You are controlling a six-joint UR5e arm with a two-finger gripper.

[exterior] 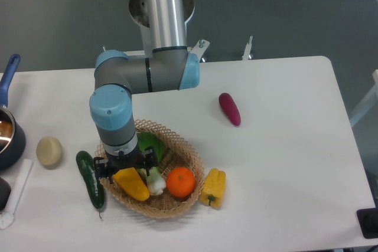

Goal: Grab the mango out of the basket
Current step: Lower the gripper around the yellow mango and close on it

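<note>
Lying in the basket (pixel 188 156), the mango (pixel 133 184) sits directly under the gripper (pixel 125 169) — its upper end is between the two dark fingers, and its lower end points toward the front rim of the basket. The fingers stand on either side of the fruit, but I cannot tell if they already press on it or are only spread around it.

Just to the right of the gripper, also inside the basket, are a pale white-green vegetable (pixel 155 181) touching the mango, and beyond it a round orange (pixel 180 182). Behind the gripper the green leaves of that same white-green vegetable (pixel 150 144) are partly hidden by the wrist.

Outside the basket, a yellow bell pepper (pixel 213 187) rests against its right rim. To the left of the gripper, a dark green cucumber (pixel 90 186) lies just beside the basket, and farther left is a beige potato (pixel 49 151). A dark blue pot (pixel 8 134) stands at the table's (pixel 283 163) left edge. Well apart, far to the right and behind, lies a purple-red vegetable (pixel 230 108).
</note>
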